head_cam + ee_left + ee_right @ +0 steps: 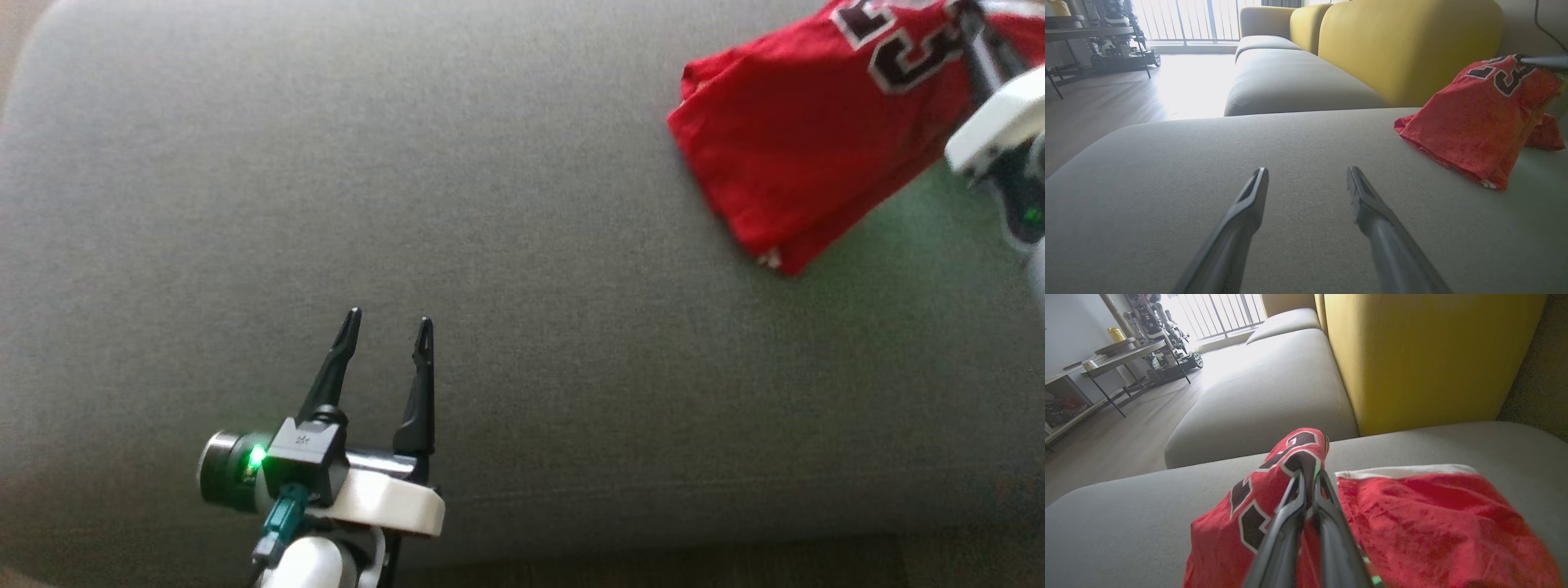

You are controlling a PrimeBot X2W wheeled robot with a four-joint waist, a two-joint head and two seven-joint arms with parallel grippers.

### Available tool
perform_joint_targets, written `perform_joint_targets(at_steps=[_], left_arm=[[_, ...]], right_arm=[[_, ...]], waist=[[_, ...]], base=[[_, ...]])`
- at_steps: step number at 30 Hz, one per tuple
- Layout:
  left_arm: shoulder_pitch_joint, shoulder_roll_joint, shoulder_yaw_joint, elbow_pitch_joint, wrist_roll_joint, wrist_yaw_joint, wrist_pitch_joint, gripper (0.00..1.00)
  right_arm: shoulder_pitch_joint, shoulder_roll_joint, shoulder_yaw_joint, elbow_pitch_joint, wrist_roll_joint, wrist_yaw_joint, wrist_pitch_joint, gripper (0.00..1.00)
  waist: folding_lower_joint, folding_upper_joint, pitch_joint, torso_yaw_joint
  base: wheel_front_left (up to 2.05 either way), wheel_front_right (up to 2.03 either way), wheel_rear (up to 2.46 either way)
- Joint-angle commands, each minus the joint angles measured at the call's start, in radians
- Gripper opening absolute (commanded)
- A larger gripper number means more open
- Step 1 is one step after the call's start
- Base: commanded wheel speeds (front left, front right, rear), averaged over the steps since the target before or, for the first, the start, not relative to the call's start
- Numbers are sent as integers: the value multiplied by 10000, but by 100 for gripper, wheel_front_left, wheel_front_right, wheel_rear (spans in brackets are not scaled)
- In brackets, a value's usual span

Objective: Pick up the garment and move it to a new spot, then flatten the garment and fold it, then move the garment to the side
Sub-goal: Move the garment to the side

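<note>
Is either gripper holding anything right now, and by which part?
The right gripper is shut on the garment, pinching a raised fold at its black number. The left gripper is open, empty.

Daylight through barred window (1188, 20); blown-out glare on floor (1188, 85). Head view dimmer, soft, slightly blurred. Wrist views warp at edges, grainy in shadows.

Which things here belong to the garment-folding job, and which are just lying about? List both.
Job in hand:
- the garment
- right gripper, jaws shut on the garment
- left gripper, jaws open
- grey seat cushion under the garment

Just lying about:
- yellow backrest
- side table
- yellow bottle
</note>
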Motion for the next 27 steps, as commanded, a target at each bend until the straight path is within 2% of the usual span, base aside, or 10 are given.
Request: perform_joint_targets(at_steps=[1, 8, 15, 21, 24, 25, 26, 27], left_arm=[[-338, -35, 322, -315, 103, -12, -61, 100], [-821, -35, 172, -278, 108, -54, -61, 100], [-1158, -36, 59, -284, 42, 5, -61, 100], [-1352, -36, 72, -265, 52, -39, -61, 100], [-1482, -36, 69, -233, 106, -111, -61, 100], [-1530, -36, 80, -231, 119, -127, -61, 100], [-1576, -36, 91, -232, 132, -143, -61, 100], [-1617, -36, 99, -232, 143, -160, -61, 100]], right_arm=[[-323, -117, 53, -219, -93, -4, -130, 0], [-1932, -487, 15, 485, -645, -4, -37, 0], [-3062, -1395, -475, 1593, -1348, -4, -60, 0], [-2489, -2228, -1669, 1722, -2388, -4, 734, 0], [-2274, -2234, -2353, 1724, -3034, -4, 985, 0], [-2249, -2175, -2573, 1725, -3259, -4, 997, 3], [-2235, -2112, -2797, 1725, -3478, -4, 979, 35], [-2241, -2056, -3013, 1725, -3709, -4, 865, 100]], waist=[[-1, 0, 215, -148], [-1, 0, 881, -114], [-1, 0, 1381, -39], [-1, 0, 1626, -199], [-1, 0, 1737, -251], [-1, 0, 1771, -267], [-1, 0, 1803, -274], [-1, 0, 1829, -276]], base=[[0, 0, 0], [0, 0, 0], [0, 0, 0], [0, 0, 0], [0, 0, 0], [0, 0, 0], [0, 0, 0], [0, 0, 0]])
